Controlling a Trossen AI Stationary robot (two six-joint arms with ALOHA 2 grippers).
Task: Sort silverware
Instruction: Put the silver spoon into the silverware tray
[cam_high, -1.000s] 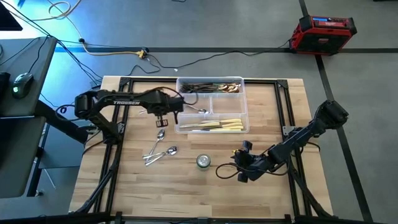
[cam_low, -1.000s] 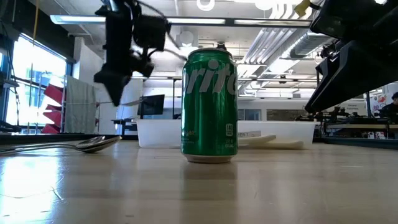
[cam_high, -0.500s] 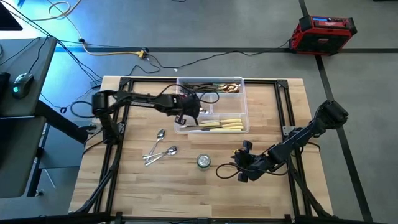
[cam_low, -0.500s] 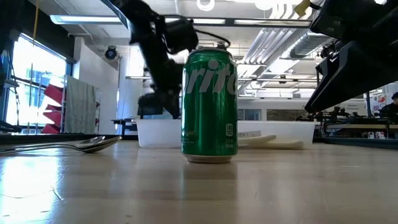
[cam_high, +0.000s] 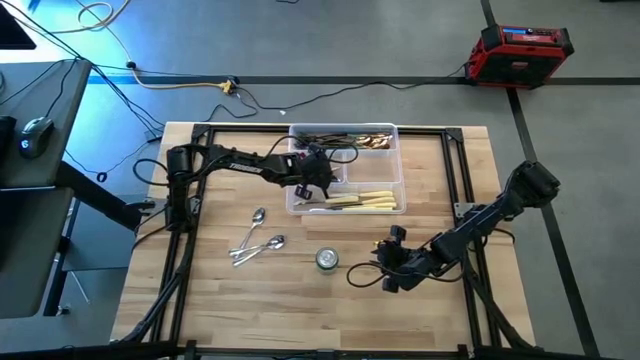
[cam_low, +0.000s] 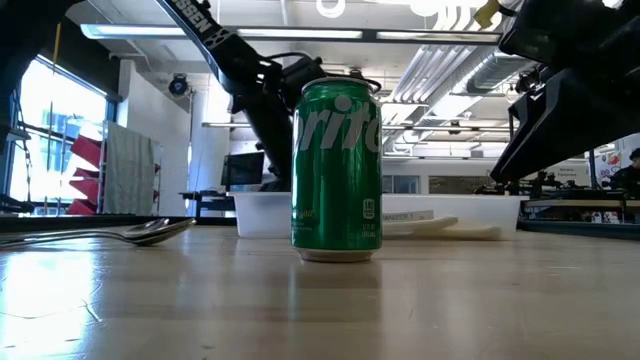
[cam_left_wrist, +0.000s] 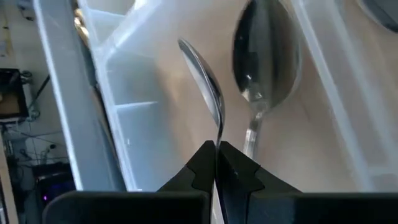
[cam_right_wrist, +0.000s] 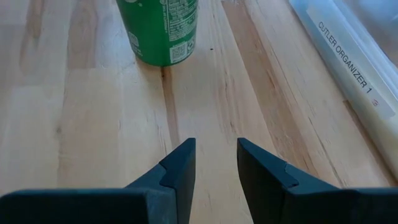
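table (cam_high: 300, 290): nothing's moving down here, three spoons (cam_high: 256, 243) are still lying loose on the wood near the green can (cam_high: 327, 260), waiting their turn

tray (cam_high: 398, 175): looks like it's getting nudged a bit toward the right arm's side compared to a second ago, hard to be sure from overhead

left gripper (cam_left_wrist: 217, 163): it's swinging in from beside the tray and is now hanging over the middle compartment, fingers pinched together on a spoon (cam_left_wrist: 202, 71) by the handle, right next to another spoon (cam_left_wrist: 266, 56) already lying in there

right gripper (cam_right_wrist: 215, 163): sitting idle low over the table near the can, fingers apart, holding nothing

what it means: the drop is probably next
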